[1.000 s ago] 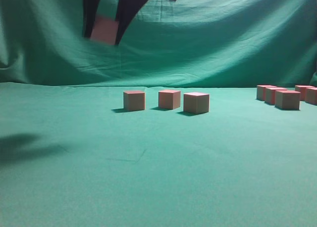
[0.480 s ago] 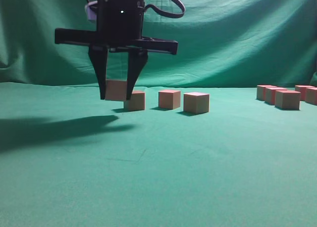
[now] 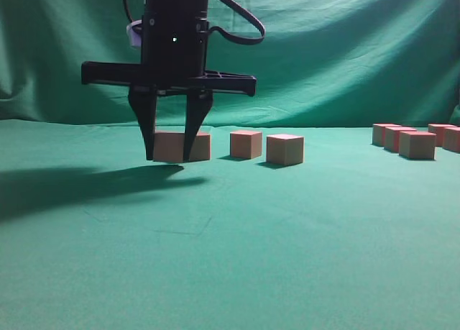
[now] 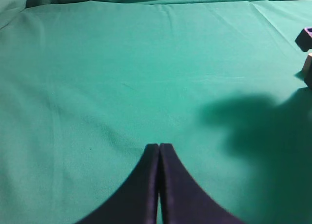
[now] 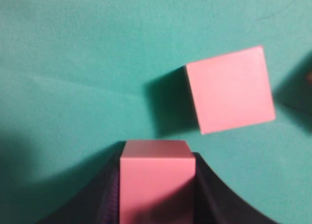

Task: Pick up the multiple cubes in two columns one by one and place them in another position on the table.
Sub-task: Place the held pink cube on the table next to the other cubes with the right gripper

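My right gripper [image 3: 169,152] has reached over to the left of the exterior view and is shut on a pink cube [image 3: 168,146], low over the green table [image 3: 230,236]. I cannot tell whether that cube touches the cloth. In the right wrist view the held cube [image 5: 155,173] fills the gap between the dark fingers [image 5: 214,194], and another cube [image 5: 229,90] lies on the cloth just beyond. A cube [image 3: 201,146] directly behind the held one starts a row with two more cubes [image 3: 246,144] [image 3: 284,149]. My left gripper [image 4: 159,147] is shut and empty over bare cloth.
Several more cubes [image 3: 417,144] are grouped at the far right of the table. A draped green backdrop [image 3: 323,57] hangs behind. The arm casts a broad shadow [image 3: 79,182] on the cloth at left. A cube's edge [image 4: 308,64] shows at the right border of the left wrist view.
The right gripper has come down from the top of the exterior view with the cube, ending low over the table in front of the leftmost cube of the row. The other cubes have not moved.
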